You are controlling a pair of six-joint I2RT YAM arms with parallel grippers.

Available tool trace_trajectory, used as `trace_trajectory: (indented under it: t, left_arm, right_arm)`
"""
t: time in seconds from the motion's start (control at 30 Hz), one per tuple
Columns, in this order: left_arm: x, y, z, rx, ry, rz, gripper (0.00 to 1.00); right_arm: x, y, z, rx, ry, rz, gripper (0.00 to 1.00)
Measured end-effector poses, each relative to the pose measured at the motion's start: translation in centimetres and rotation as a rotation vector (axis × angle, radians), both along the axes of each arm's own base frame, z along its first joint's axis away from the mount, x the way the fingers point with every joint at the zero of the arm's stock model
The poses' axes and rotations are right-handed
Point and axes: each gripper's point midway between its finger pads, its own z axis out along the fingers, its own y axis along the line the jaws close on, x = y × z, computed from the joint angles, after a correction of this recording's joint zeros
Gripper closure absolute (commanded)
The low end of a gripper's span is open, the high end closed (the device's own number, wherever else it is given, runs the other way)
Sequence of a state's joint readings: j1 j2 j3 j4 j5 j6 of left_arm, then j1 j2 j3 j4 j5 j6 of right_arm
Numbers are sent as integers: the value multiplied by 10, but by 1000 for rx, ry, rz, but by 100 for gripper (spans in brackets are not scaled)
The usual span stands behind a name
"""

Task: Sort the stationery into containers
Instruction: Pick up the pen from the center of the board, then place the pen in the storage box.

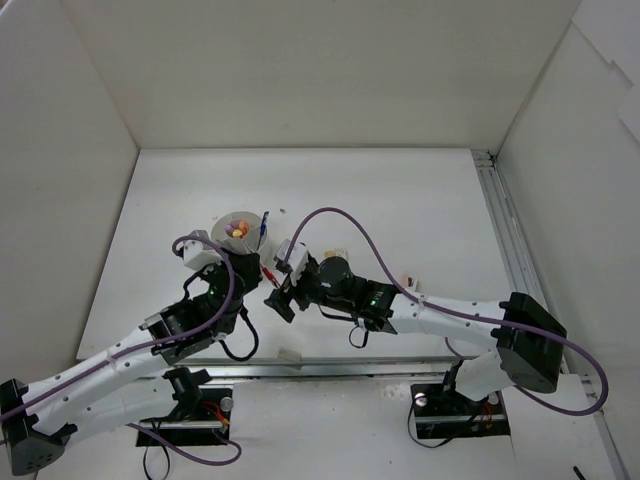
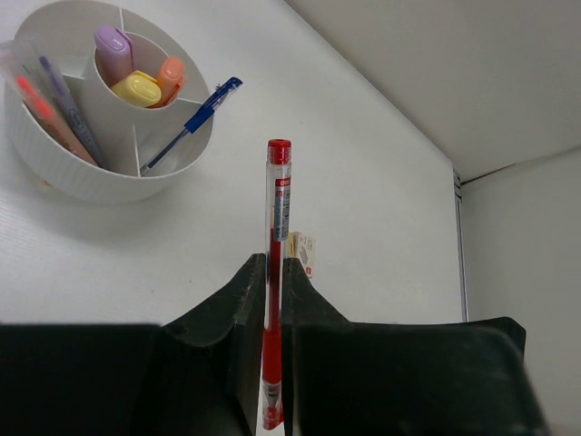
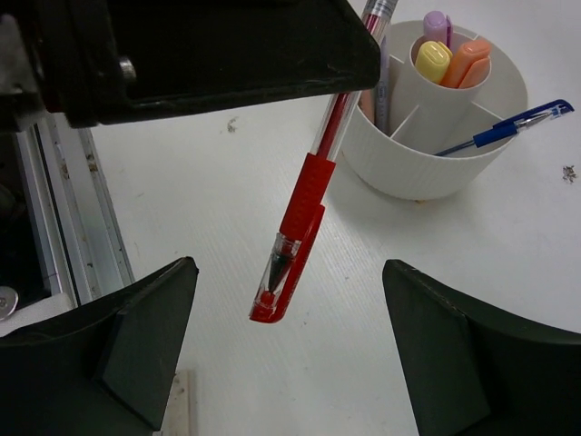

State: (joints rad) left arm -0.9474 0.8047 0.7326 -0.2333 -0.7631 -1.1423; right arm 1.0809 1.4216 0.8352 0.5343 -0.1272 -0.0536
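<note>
My left gripper [image 2: 273,268] is shut on a red pen [image 2: 276,209] and holds it above the table, to the right of the white divided cup [image 2: 82,173]. The cup holds purple, yellow [image 2: 136,88] and orange markers, a blue pen [image 2: 195,123] leaning out over the rim, and further pens in another compartment. My right gripper [image 3: 290,350] is open and empty, its fingers [image 3: 145,336] on either side below the pen's capped tip [image 3: 277,286]. In the top view both grippers meet near the pen [image 1: 270,274], just right of the cup [image 1: 240,228].
A small cream eraser [image 2: 302,250] lies on the table beyond the pen. Another eraser [image 3: 182,404] lies near the metal rail [image 3: 68,209] at the table's near edge. White walls enclose the table on three sides.
</note>
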Motion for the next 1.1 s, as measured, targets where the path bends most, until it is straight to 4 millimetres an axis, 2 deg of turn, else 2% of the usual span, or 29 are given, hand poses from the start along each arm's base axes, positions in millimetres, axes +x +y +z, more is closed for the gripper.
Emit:
trace_trajectory:
  t: [0.07,0.13,0.17,0.23,0.3,0.4,0.6,0.73,0.83,0.87,0.93,0.97,1.1]
  left_arm:
    - [-2,-1,1,0,-12,-7,100]
    - [-3,1,2,-1,-23,-2,100]
    - [-5,2,2,-2,-26,-3,100]
    - [-5,2,3,-8,-33,-3,100]
    - [-6,3,4,-21,-41,-3,100]
    - [-6,5,4,-33,-52,3,100]
    - [-8,7,6,-65,-72,1,100]
    - [-9,8,8,-71,-76,0,93]
    - [-10,9,6,-60,-70,-3,72]
    - [-11,9,4,-52,-65,-8,54]
    - [-12,10,0,-33,-54,-17,34]
    - [-13,11,-1,-28,-50,-19,18]
    - [-17,17,-4,-9,-39,-17,0]
  right_arm:
    - [0,0,-2,-11,-6,3,28]
    - [1,-1,-3,-19,-15,7,42]
    - [1,-1,-3,-21,-18,8,57]
    - [2,0,-2,-24,-28,12,74]
    - [2,1,-2,-28,-33,14,87]
    - [5,0,-1,-38,-39,3,99]
    - [9,-1,1,-47,-59,-1,100]
    - [10,-1,2,-56,-72,4,100]
    - [10,-1,2,-73,-87,11,100]
    - [11,-2,3,-81,-93,14,100]
    - [11,-2,4,-96,-102,19,100]
    - [11,-2,4,-105,-106,21,100]
    - [15,-8,3,-158,-110,17,100]
